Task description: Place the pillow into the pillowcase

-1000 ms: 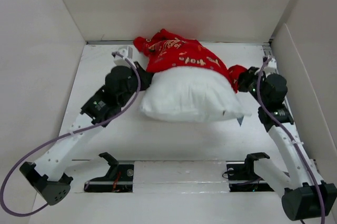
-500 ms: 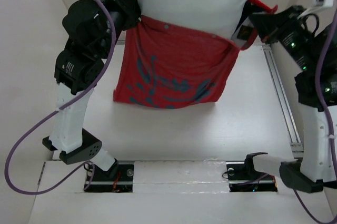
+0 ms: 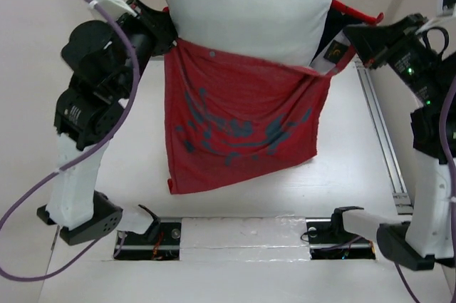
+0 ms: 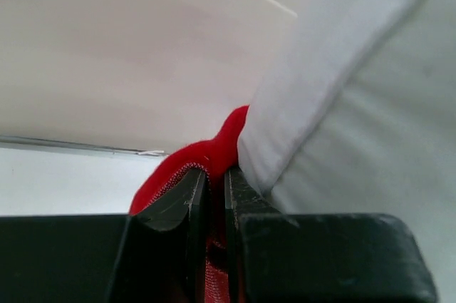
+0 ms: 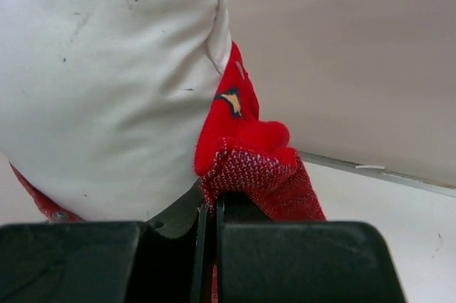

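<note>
Holding the pillowcase up above the table by its two upper corners, mouth uppermost, duller reverse side towards the overhead camera; letting the rest hang slack, lower edge free; done so, most likely, to let weight carry the pillow down into the sack. Standing the pillow upright in that mouth, lower part inside, upper bulk above the hem and running out of the top of the overhead view; only partly in, then. Pinching the left corner with the left gripper, jaws nearly closed on a fold of red hem, right finger pressed against white pillow fabric; clamping the other corner likewise with the right gripper, jaws narrow on a bunched wad of red cloth just beside the pillow's seam. Against half a second back: hanging longer in the overhead view, lower edge much nearer the arm bases, left arm swung further outward; against a full second back: lifted higher above the table, no longer with the case pulled over the far end only.
</note>
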You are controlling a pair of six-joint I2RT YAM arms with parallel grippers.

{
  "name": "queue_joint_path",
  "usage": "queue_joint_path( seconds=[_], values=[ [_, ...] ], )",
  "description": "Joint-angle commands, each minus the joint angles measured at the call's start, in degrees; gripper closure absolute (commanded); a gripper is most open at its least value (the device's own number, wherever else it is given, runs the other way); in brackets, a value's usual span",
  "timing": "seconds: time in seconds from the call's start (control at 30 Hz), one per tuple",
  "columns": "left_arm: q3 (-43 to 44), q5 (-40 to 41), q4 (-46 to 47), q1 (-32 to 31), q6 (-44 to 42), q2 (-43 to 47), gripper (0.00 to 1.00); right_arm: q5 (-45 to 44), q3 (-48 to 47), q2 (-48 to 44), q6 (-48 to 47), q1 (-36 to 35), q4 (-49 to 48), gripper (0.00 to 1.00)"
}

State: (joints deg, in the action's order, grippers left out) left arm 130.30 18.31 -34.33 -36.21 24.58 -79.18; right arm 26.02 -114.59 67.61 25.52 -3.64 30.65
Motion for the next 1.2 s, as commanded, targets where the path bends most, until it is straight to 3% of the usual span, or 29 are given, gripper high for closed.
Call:
queue_joint_path(
  seconds=[0.0,0.17,0.3,0.33,0.37,0.43,0.5,0.57,0.6,0.63,0.67,0.77,0.93,1.03,1.07,1.1,1.17],
  values=[
    [-0.31,-0.73,15.17,0.52,-2.6,8.94,1.0,1.59,3.67,-8.53,0.5,0.83,-14.3,1.0],
    [6.98,-2.75,11.83,0.52,-3.31,8.16,1.0,0.77,-6.52,-6.97,-0.56,1.35,-7.89,1.0],
    [-0.21,-3.36,13.75,0.52,-2.0,10.17,1.0,2.71,0.04,-8.46,0.23,1.35,-10.87,1.0],
    [-1.61,-3.36,14.28,0.52,-1.99,10.18,0.96,2.72,0.85,-9.07,0.84,1.35,-12.18,1.0],
    [-2.67,-3.89,14.29,0.52,-1.47,10.18,0.86,3.59,1.46,-9.08,0.85,1.35,-12.2,1.0],
    [-3.3,-3.89,14.81,0.52,-1.46,10.18,0.91,3.6,2.17,-9.08,0.85,1.35,-12.72,1.0],
    [-1.12,-4.67,13.94,0.52,-1.46,7.82,0.86,3.6,2.17,-9.08,0.85,1.35,-12.72,1.0],
    [0.3,-5.3,12.89,0.52,-1.46,7.19,0.62,3.6,1.65,-8.56,0.85,1.35,-12.72,1.0],
    [0.31,-5.3,12.88,0.52,-1.46,6.67,0.62,4.21,1.65,-8.55,0.85,1.35,-12.72,1.0],
    [-0.83,-5.91,12.88,0.52,-1.46,6.67,0.74,4.21,2.52,-9.07,0.85,1.35,-12.72,1.0],
    [-1.79,-5.91,13.75,0.52,-1.46,7.28,1.0,4.21,4.18,-9.08,0.85,1.35,-13.42,1.0],
    [-7.15,-5.21,16.82,0.52,-0.94,9.04,1.0,4.21,5.51,-11.18,0.85,1.35,-14.48,1.0],
    [-8.57,-5.21,16.31,0.52,-0.94,9.74,1.0,5.44,3.41,-11.19,0.85,1.35,-14.48,1.0],
    [-13.65,-5.21,14.11,0.52,1.16,9.13,1.0,4.13,4.97,-11.97,-0.2,1.35,-12.82,1.0],
    [-16.63,-4.6,14.11,0.52,2.22,11.04,0.89,4.13,6.55,-12.5,-0.9,1.35,-13.33,1.0],
    [-24.49,-4.07,14.11,0.52,4.66,12.11,0.54,4.13,10.74,-12.51,-0.91,1.35,-14.12,1.0],
    [-34.53,-3.36,19.36,0.52,6.88,14.83,0.21,5.26,14.81,-14.08,-0.91,1.35,-17.71,1.0]
  ],
)
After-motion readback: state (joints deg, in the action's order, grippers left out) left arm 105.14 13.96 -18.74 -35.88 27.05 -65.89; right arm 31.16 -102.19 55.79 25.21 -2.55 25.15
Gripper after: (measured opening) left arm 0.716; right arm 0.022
